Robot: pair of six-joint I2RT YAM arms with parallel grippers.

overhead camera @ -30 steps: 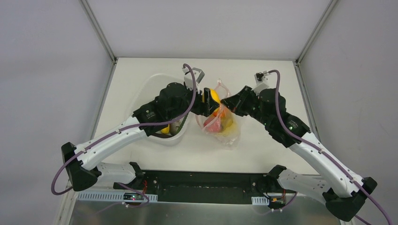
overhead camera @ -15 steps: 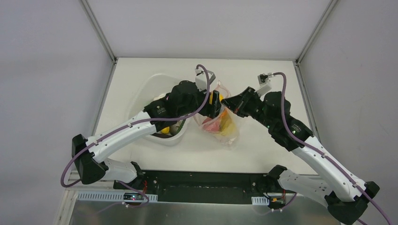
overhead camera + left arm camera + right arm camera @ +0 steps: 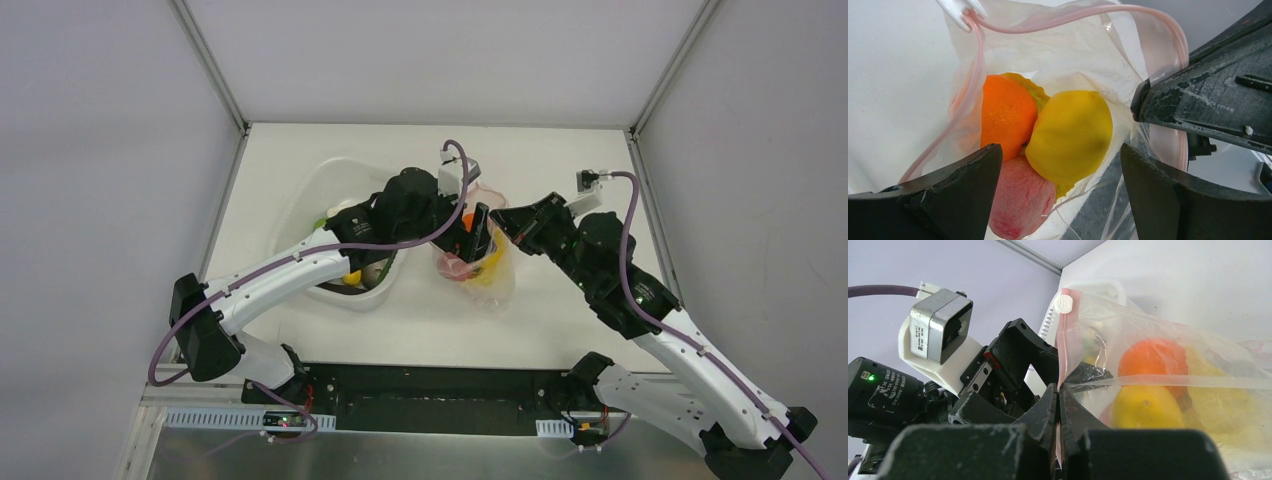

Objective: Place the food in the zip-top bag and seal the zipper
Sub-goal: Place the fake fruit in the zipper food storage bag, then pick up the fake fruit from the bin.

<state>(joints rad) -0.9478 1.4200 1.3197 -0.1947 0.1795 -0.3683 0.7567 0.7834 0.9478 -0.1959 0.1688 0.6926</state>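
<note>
On the desk [image 3: 560,150], the tub [image 3: 318,178] at left holds a few pieces of food [image 3: 352,277] not yet moved. The left end effector [image 3: 1060,155] hangs over the mouth of the bag [image 3: 495,285], jaws spread wide and empty. Inside the bag, just right of the tub, lie an orange [image 3: 1003,117], a yellow fruit [image 3: 1073,135] and a pink-red one [image 3: 1020,200]. The right end effector [image 3: 1058,400] is pinched tight on the bag's rim, holding it up. The zipper [image 3: 1148,11] gapes open. I judge loading partly done, with sealing to come.
</note>
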